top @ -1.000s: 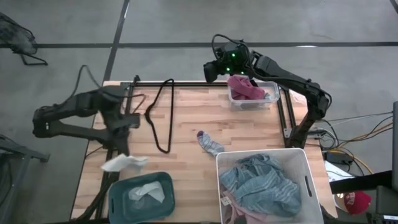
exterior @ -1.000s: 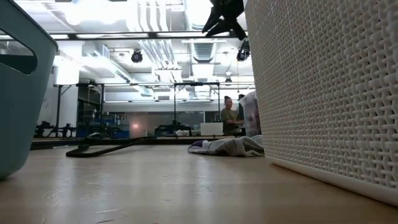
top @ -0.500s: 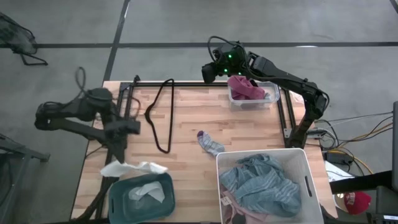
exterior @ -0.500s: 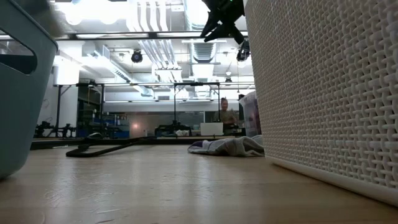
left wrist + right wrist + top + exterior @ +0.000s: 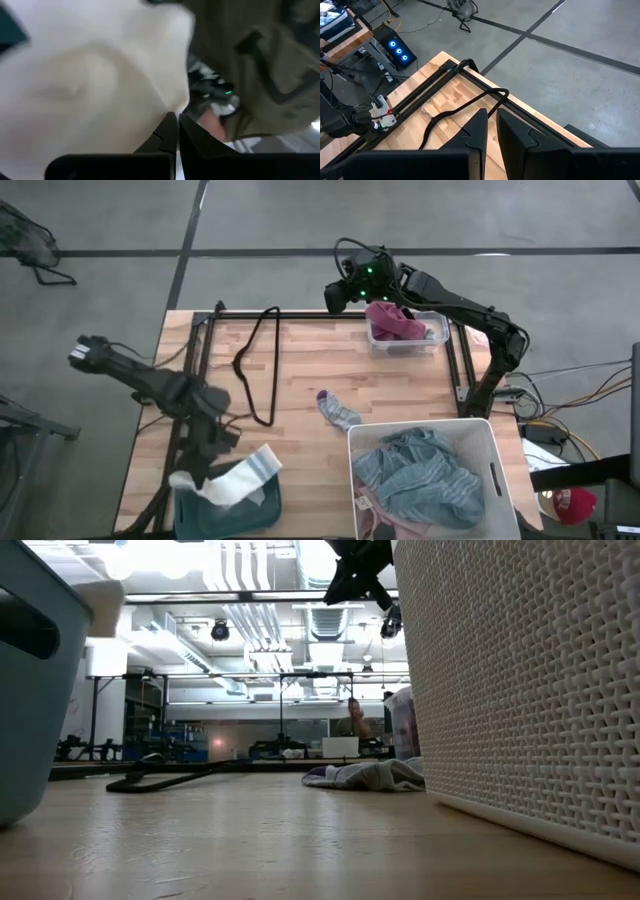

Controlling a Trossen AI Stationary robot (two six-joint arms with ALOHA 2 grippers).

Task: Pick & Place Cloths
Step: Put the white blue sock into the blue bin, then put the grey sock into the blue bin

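Observation:
My left gripper is near the table's near-left corner, shut on a white sock that hangs over the teal bin. The sock fills the left half of the left wrist view. Another white cloth lies in that bin. My right gripper waits shut above the table's far edge, beside a clear bin holding a maroon cloth. A grey sock lies flat on the table's middle. A blue-striped cloth lies in the white basket. My left gripper comes at the white sock from the side, slanting toward the near edge. The sock's bulk hides the place of contact in the wrist view, so which part the fingers have cannot be told. The sock is lifted clear of the table and hangs over the teal bin's far rim.
A black hanger lies on the table's far-left part. Black frame rails run along the left side. The white basket's woven wall fills the low view's right side, the teal bin its left. A person shows far behind.
My left gripper has moved toward the table's near edge, carrying the white sock from above the bare wood to over the teal bin. The sock has swung and spread out sideways below the gripper.

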